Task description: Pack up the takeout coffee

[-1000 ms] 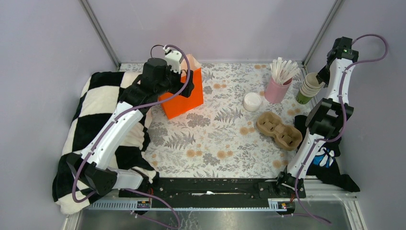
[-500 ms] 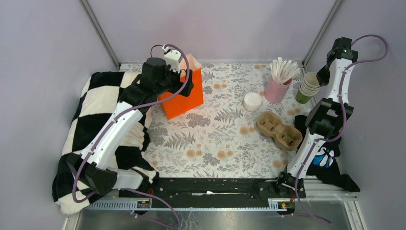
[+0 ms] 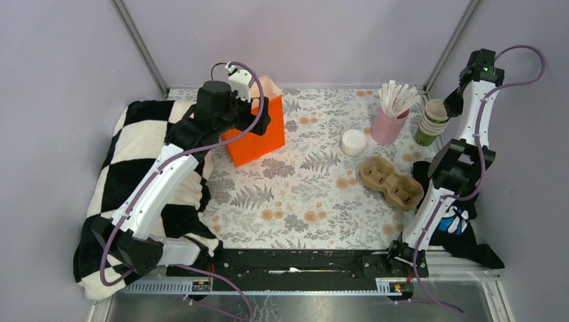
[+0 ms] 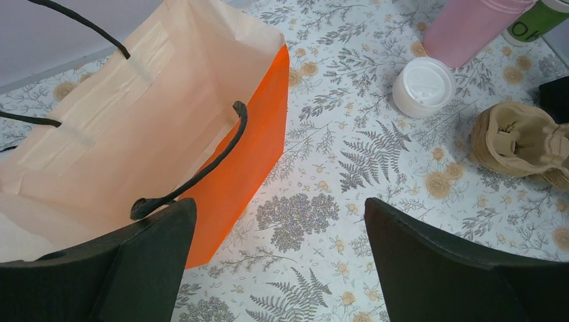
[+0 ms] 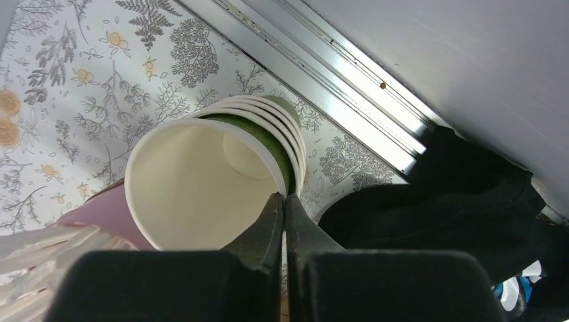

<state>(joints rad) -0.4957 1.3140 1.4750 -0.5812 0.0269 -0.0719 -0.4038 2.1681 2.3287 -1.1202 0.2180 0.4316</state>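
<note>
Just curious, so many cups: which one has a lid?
None of them; the white lids are in a stack, standing alone beside the pink cup. The stacked green cups are open, cream insides showing.

- One stack of white lids on the tabletop (image 3: 302, 194).
- One orange paper bag (image 3: 258, 137) with two black handles.
- One brown pulp carrier (image 3: 391, 181).
- One pink cup (image 3: 387, 129) holding a bundle of white sticks (image 3: 396, 97), too many to count.
- One stack of lidless green cups (image 5: 221, 174); at least four rims show.
- One checkered blanket (image 3: 144, 178).
- Two arms, each with one tool: left tool (image 4: 278, 215), right tool (image 5: 282, 201).
</note>
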